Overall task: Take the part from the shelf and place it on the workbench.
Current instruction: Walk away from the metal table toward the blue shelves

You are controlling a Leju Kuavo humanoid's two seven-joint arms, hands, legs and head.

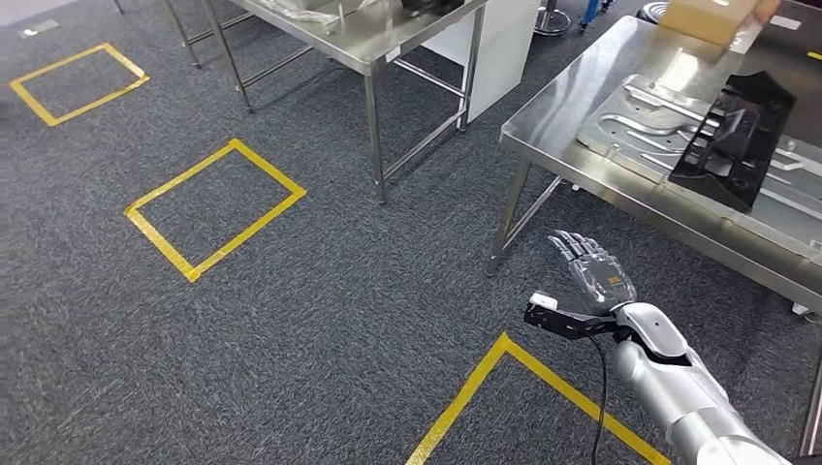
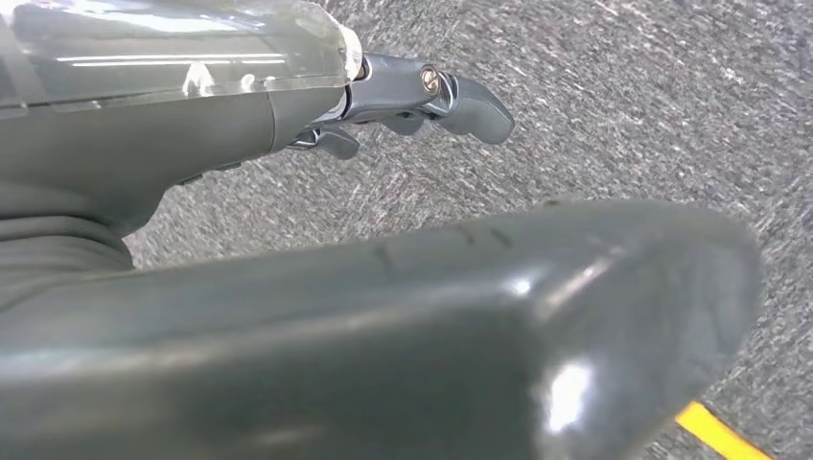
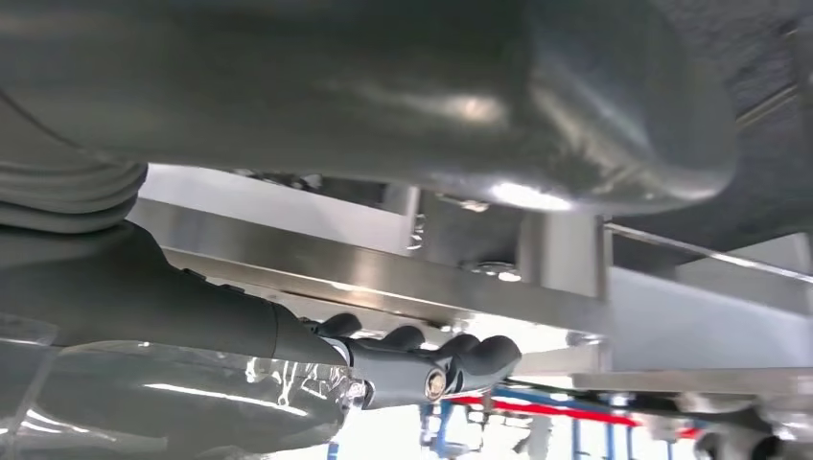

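Black part [image 1: 734,141] lies tilted on a pressed metal panel [image 1: 640,121] on the steel workbench [image 1: 557,121], right. Right hand [image 1: 593,274] empty, fingers apart, below bench edge. Left hand [image 2: 403,96] over carpet, holding nothing; fingers' spread unclear. No legible writing.

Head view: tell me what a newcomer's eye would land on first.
The black part stands out, lying tilted on a grey pressed metal panel on the steel workbench at right. Below it, the silver right hand hangs open over the carpet, holding nothing. Yellow tape rectangles mark the dark floor to the left.
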